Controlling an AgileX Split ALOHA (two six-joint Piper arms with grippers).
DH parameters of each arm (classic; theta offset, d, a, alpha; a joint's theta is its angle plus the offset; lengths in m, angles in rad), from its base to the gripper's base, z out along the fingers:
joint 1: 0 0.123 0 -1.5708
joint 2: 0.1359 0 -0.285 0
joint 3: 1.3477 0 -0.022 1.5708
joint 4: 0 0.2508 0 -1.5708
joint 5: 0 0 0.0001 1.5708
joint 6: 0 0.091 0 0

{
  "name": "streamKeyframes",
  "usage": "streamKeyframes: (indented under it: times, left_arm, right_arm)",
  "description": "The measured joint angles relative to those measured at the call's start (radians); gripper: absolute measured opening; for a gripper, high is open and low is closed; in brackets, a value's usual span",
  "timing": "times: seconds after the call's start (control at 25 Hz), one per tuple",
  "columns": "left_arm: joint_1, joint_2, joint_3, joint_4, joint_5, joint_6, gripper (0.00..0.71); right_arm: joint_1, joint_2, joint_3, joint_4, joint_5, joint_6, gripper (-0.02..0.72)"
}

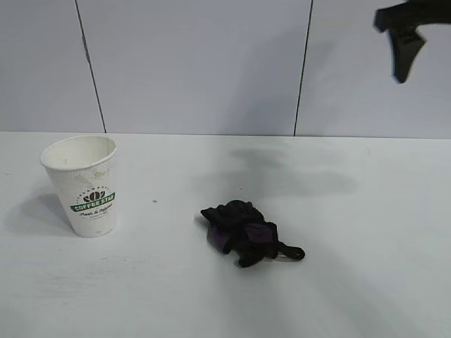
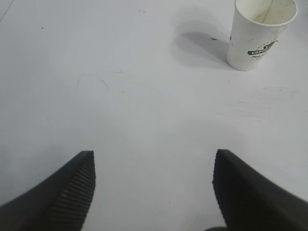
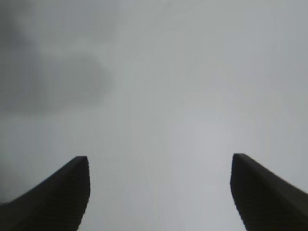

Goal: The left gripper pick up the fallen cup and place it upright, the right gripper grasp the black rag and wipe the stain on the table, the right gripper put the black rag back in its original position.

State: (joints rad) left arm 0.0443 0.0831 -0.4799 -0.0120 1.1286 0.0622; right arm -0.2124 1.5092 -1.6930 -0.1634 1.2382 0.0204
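The cup (image 1: 84, 186) stands upright on the table (image 1: 352, 267) at the left, its mouth open and empty; it also shows in the left wrist view (image 2: 260, 33). The black rag (image 1: 246, 232) lies bunched near the table's middle, its tail pointing right. No brown stain shows on the table. My left gripper (image 2: 154, 163) is open and empty over bare table, well away from the cup; it is out of the exterior view. My right gripper (image 1: 406, 53) hangs high at the upper right, far from the rag; its wrist view (image 3: 160, 166) shows it open and empty.
A pale panelled wall (image 1: 197, 63) with dark seams stands behind the table. A tiny dark speck (image 1: 154, 201) lies on the table between cup and rag. Faint grey smudges (image 2: 101, 82) mark the tabletop.
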Motion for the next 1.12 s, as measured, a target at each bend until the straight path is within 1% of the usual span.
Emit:
streamKeyframes:
  times: [0.08, 0.2, 0.32, 0.44, 0.52, 0.6, 0.76, 0.92, 1.0, 1.12]
  left_arm:
    - [0.000, 0.000, 0.000, 0.000, 0.000, 0.000, 0.501]
    - [0.000, 0.000, 0.000, 0.000, 0.000, 0.000, 0.501]
    - [0.000, 0.000, 0.000, 0.000, 0.000, 0.000, 0.501]
    - [0.000, 0.000, 0.000, 0.000, 0.000, 0.000, 0.501]
    - [0.000, 0.000, 0.000, 0.000, 0.000, 0.000, 0.501]
    - [0.000, 0.000, 0.000, 0.000, 0.000, 0.000, 0.501]
    - [0.000, 0.000, 0.000, 0.000, 0.000, 0.000, 0.501]
    - [0.000, 0.000, 0.000, 0.000, 0.000, 0.000, 0.501]
    - [0.000, 0.000, 0.000, 0.000, 0.000, 0.000, 0.501]
    - [0.000, 0.000, 0.000, 0.000, 0.000, 0.000, 0.501]
  right_arm:
    - [-0.030, -0.111, 0.002, 0.015, 0.004, -0.009, 0.557]
    - [-0.021, -0.292, 0.002, 0.054, 0.008, -0.033, 0.557]
    - [0.045, -0.495, 0.002, 0.093, 0.018, -0.063, 0.557]
    - [0.119, -0.699, 0.005, 0.153, 0.028, -0.104, 0.557]
    - [0.146, -0.847, 0.033, 0.180, 0.028, -0.111, 0.557]
    - [0.154, -0.979, 0.095, 0.185, 0.030, -0.096, 0.557]
    - [0.156, -1.227, 0.313, 0.187, 0.030, -0.060, 0.557]
    - [0.156, -1.437, 0.586, 0.184, 0.030, -0.048, 0.557]
    - [0.156, -1.511, 0.724, 0.173, 0.006, -0.048, 0.557]
    - [0.156, -1.535, 0.888, 0.152, -0.055, -0.045, 0.557]
